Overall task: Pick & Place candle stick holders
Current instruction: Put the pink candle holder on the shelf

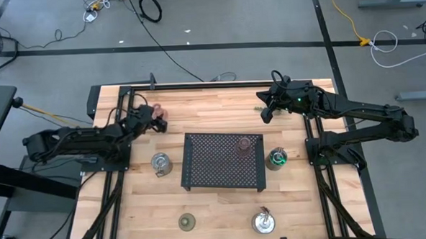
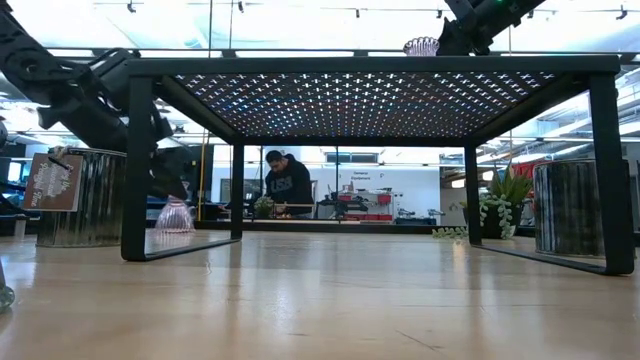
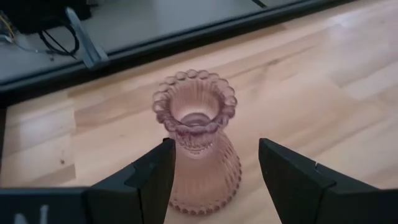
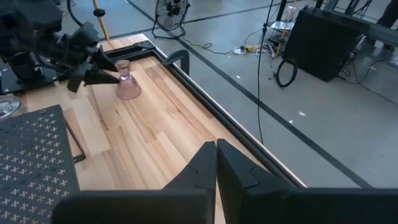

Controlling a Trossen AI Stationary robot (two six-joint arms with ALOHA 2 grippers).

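Observation:
A translucent pink candle stick holder stands upright on its round base on the wood table, near the far left. My left gripper is open, with one finger on each side of the holder's body. A second pink holder stands on top of the black perforated tray. My right gripper is shut on nothing and hangs above the table's far right. My left gripper comes at the pink holder at a downward slant, from the table's left. One finger shows right against the holder's ribbed side, and I cannot tell whether it touches. The other finger stands clear of it.
Silver holders stand left of the tray, right of it and at the near edge. An olive-green one sits at the near edge too. A small plant stands at the far side. A person is in the room behind.

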